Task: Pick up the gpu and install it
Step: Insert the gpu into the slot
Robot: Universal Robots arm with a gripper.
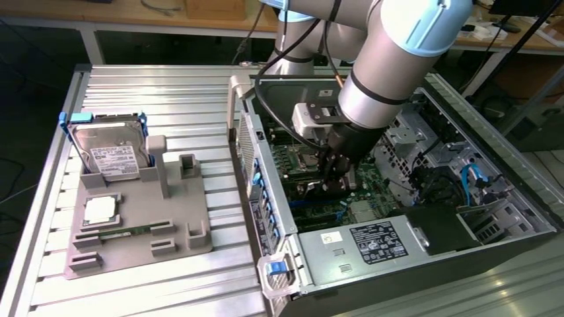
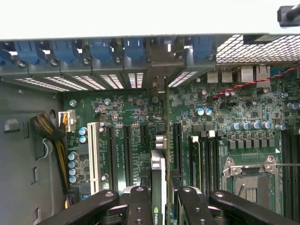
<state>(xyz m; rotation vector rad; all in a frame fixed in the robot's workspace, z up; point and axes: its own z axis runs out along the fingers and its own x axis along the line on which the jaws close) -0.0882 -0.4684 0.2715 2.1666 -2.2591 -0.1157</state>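
The gpu (image 2: 158,174) shows edge-on as a thin upright card, and its silvery end bracket (image 2: 165,70) reaches the case's rear slot openings. My gripper (image 2: 161,200) is shut on its upper edge, one black finger (image 2: 139,206) on each side. The card stands over the green motherboard (image 2: 126,112), in line with the black expansion slots (image 2: 177,150). I cannot tell whether its lower edge sits in a slot. In the exterior view my gripper (image 1: 335,173) is lowered inside the open computer case (image 1: 264,165), and the arm hides most of the card.
On the exterior view's left, a grey fixture (image 1: 176,224) carries a silver hard drive in a blue frame (image 1: 110,152), a processor chip (image 1: 102,210) and a narrow green memory stick (image 1: 123,231). Inside the case are the power supply (image 1: 379,241), cable bundles (image 2: 49,133) and the processor socket (image 2: 248,180).
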